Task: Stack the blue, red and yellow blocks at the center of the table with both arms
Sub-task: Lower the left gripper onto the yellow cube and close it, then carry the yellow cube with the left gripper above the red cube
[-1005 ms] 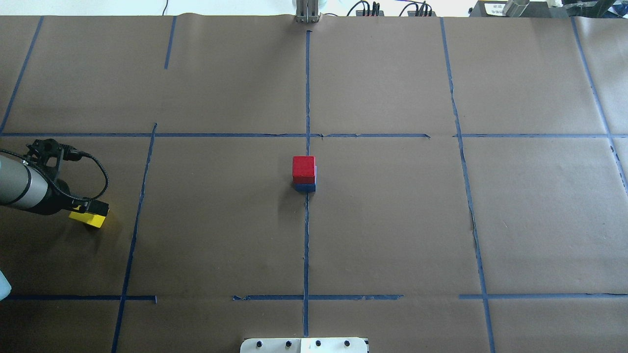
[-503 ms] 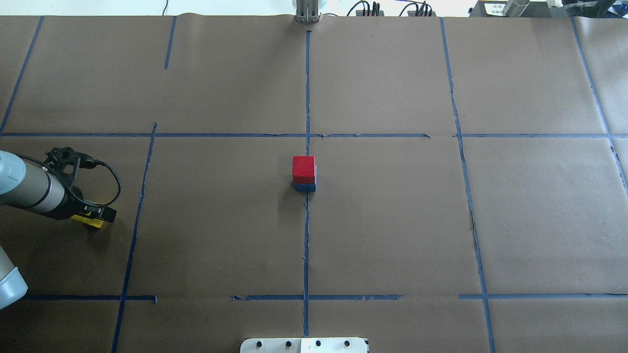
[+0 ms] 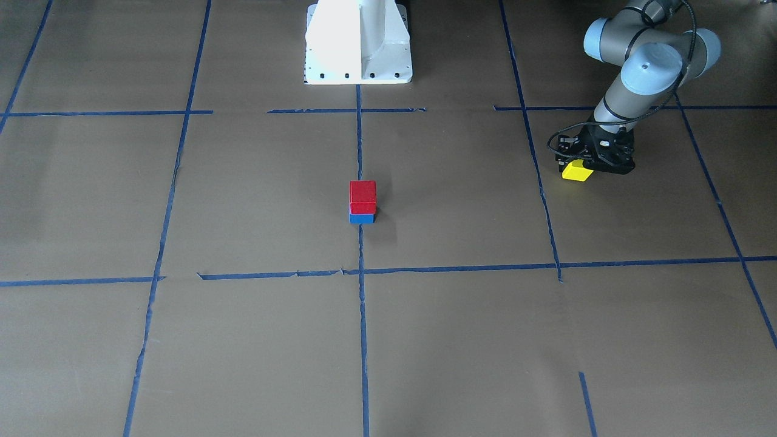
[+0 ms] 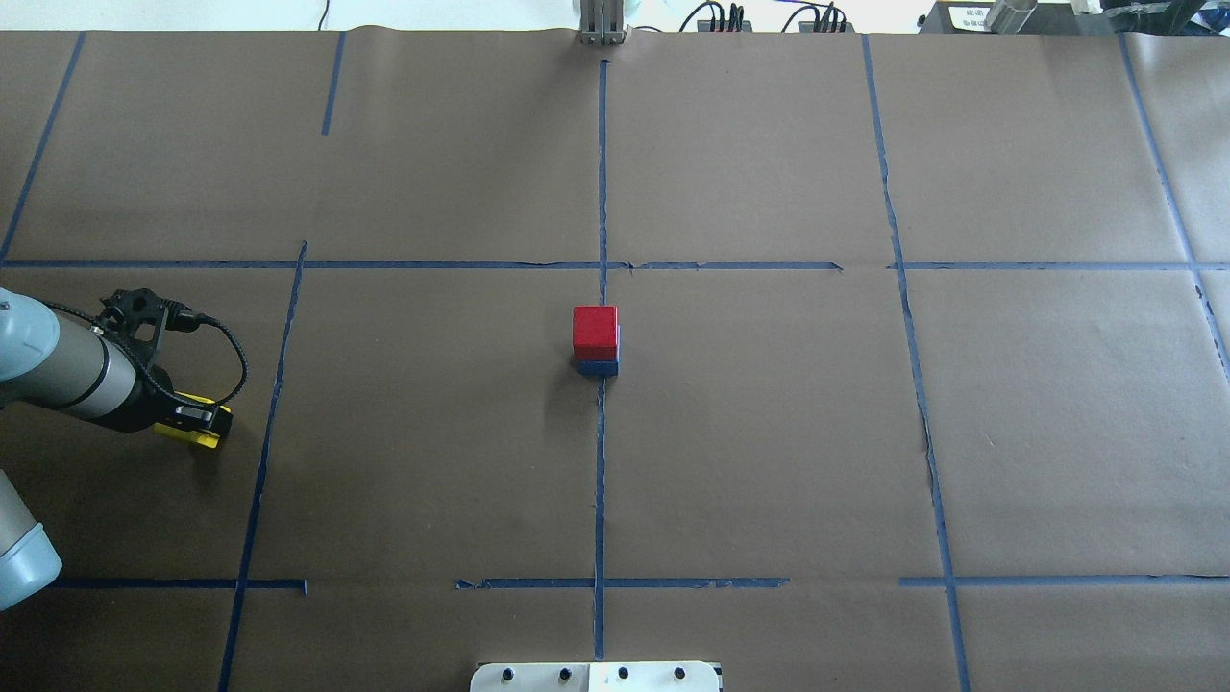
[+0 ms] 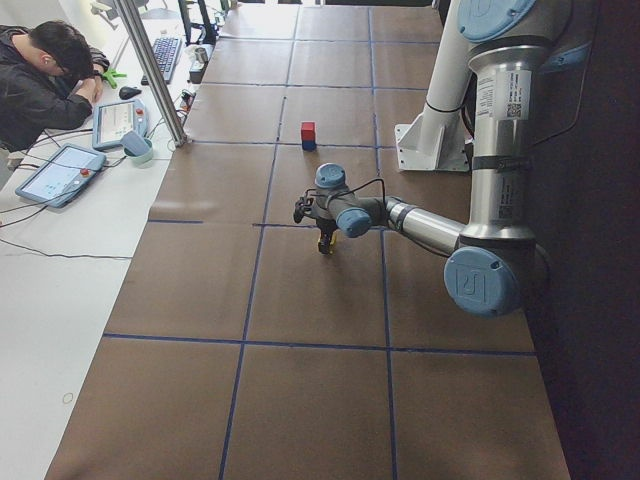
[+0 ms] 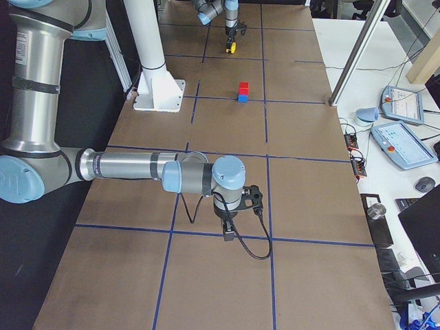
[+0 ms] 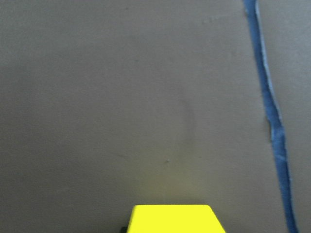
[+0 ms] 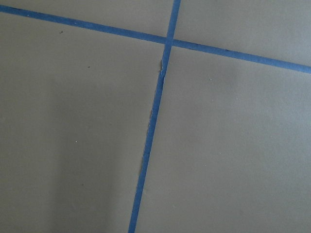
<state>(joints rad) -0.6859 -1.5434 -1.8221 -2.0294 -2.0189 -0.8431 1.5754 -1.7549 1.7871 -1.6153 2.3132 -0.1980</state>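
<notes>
A red block (image 4: 595,327) sits on a blue block (image 4: 597,367) at the table's centre, on the middle tape line; the stack also shows in the front-facing view (image 3: 363,191). My left gripper (image 4: 197,418) is at the table's left side, shut on a yellow block (image 4: 187,434) where it rests on the paper. The yellow block shows at the bottom edge of the left wrist view (image 7: 172,219) and in the front-facing view (image 3: 576,172). My right gripper (image 6: 229,234) hangs high over a tape crossing on the right side, seen only in the exterior right view; I cannot tell if it is open or shut.
Blue tape lines (image 4: 601,192) divide the brown paper into squares. The robot's white base (image 3: 358,42) stands at the near edge. An operator (image 5: 45,80) sits at a side desk with tablets (image 5: 55,172), behind a metal pole (image 5: 150,70).
My left arm has come down a little, and its gripper has closed on the yellow block. The red-on-blue stack has not moved.
</notes>
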